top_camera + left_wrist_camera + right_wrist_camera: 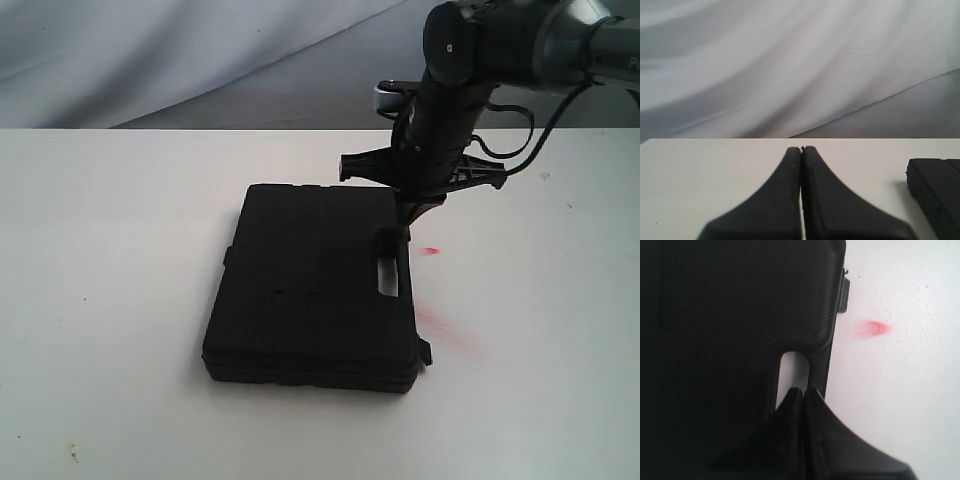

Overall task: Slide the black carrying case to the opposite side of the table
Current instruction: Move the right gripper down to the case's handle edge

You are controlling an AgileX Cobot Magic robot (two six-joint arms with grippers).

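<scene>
The case [315, 290] lies flat near the middle of the table [120, 250], with its handle slot [388, 277] along its 3 o'clock edge in the exterior view. My right end effector [803, 390] has its fingers pressed together, holding nothing. Its tip sits at the 12 o'clock end of that slot. I cannot tell whether it reaches down into the slot.

My left end effector [801, 148] is also pressed together and empty, well off at the case's 9 o'clock.

My worry is the contact point. It sits far from the case's middle, so I judge a push toward 9 o'clock may spin the case instead of sliding it. A shallow tip could also ride up over the bar and slip free. Bearing down too hard could make the case drag and stall beside the red smudge [430, 250].
</scene>
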